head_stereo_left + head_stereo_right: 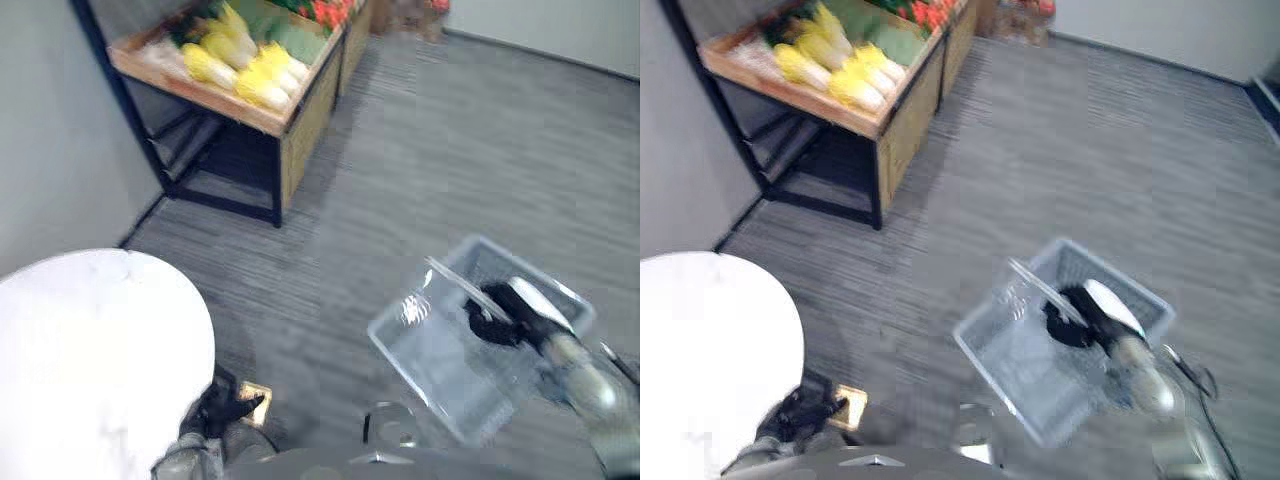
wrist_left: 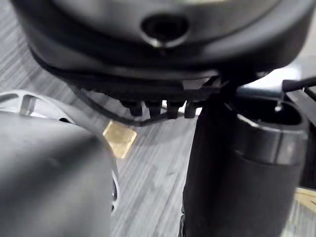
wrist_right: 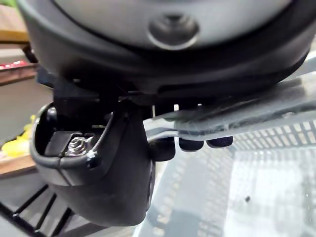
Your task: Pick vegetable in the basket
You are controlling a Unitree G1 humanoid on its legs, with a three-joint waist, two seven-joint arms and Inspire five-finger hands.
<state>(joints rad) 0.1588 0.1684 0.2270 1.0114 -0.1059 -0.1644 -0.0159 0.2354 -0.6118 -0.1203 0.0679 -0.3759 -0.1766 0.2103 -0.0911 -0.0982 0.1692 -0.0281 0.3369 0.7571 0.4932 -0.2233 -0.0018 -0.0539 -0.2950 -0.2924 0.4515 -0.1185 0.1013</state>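
Right hand [image 1: 510, 318] curled round handle [image 1: 450, 277] of empty basket [image 1: 430, 365]. Left hand [image 1: 222, 408] hangs low; grip cannot be told. Recommend holding the basket level while approaching cabbages [image 1: 250, 70] along stand's [image 1: 195, 92] near edge.

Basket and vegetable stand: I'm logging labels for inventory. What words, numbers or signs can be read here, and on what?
None readable: the clear basket, the wooden vegetable stand and the brass floor plate show no legible words, numbers or signs.
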